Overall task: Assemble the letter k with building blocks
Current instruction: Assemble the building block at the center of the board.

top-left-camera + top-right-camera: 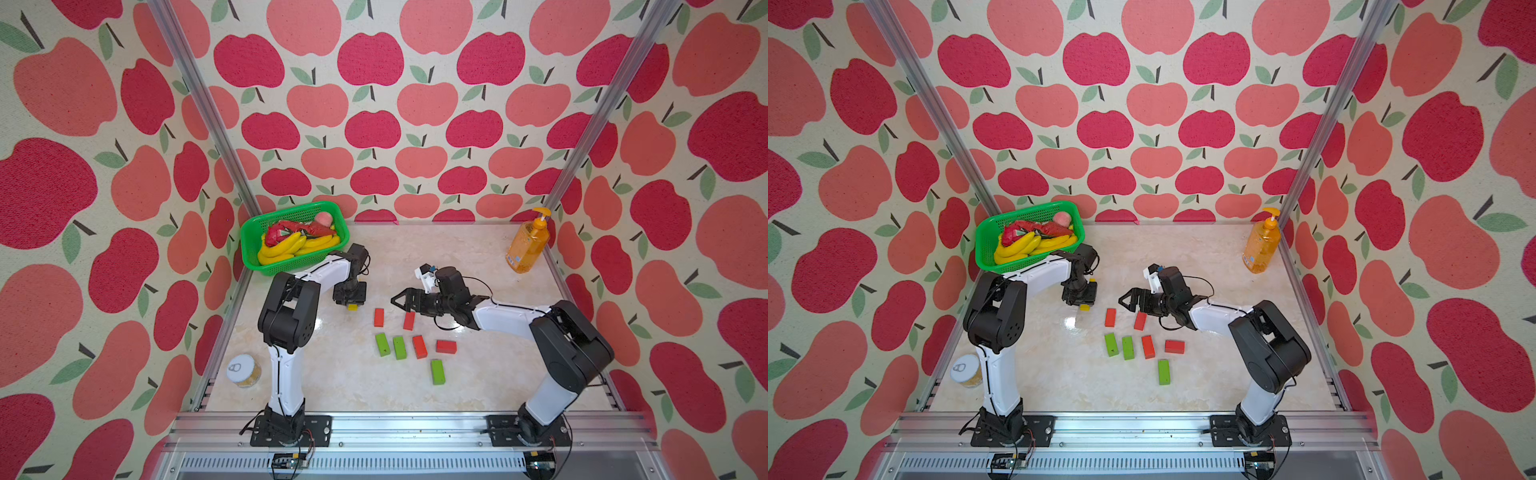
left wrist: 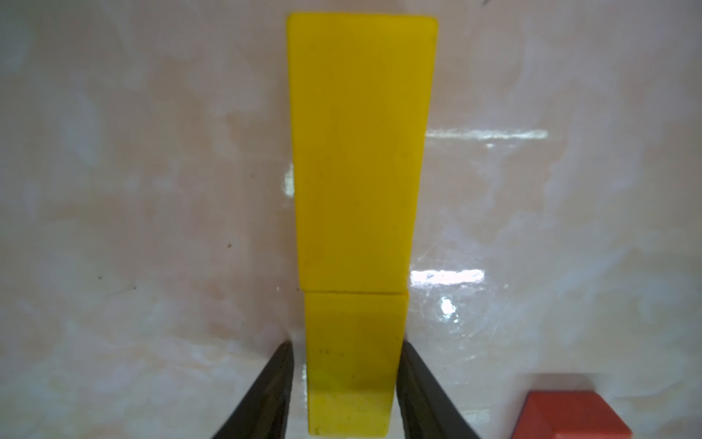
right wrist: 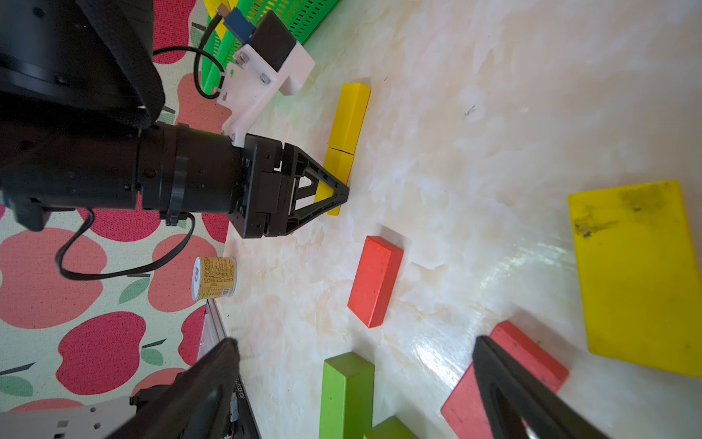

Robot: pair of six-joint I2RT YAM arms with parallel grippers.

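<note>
Two yellow building blocks lie end to end in a straight bar: a far brick (image 2: 361, 152) and a near brick (image 2: 353, 361). My left gripper (image 2: 345, 344) straddles the near one, jaws slightly open, with a sliver of table showing beside one finger (image 2: 277, 380). In both top views that gripper (image 1: 352, 301) hides most of the bar. Red bricks (image 1: 378, 317) (image 1: 409, 321) (image 1: 419, 347) (image 1: 446, 346) and green bricks (image 1: 382, 344) (image 1: 400, 348) (image 1: 437, 372) lie scattered mid-table. My right gripper (image 1: 395, 300) hovers wide open above them, holding nothing. A third yellow brick (image 3: 638, 277) lies near it.
A green basket (image 1: 249, 245) of bananas stands at the back left, just behind my left arm. An orange soap bottle (image 1: 527, 245) stands at the back right. A can (image 1: 243, 370) sits at the left edge near the front.
</note>
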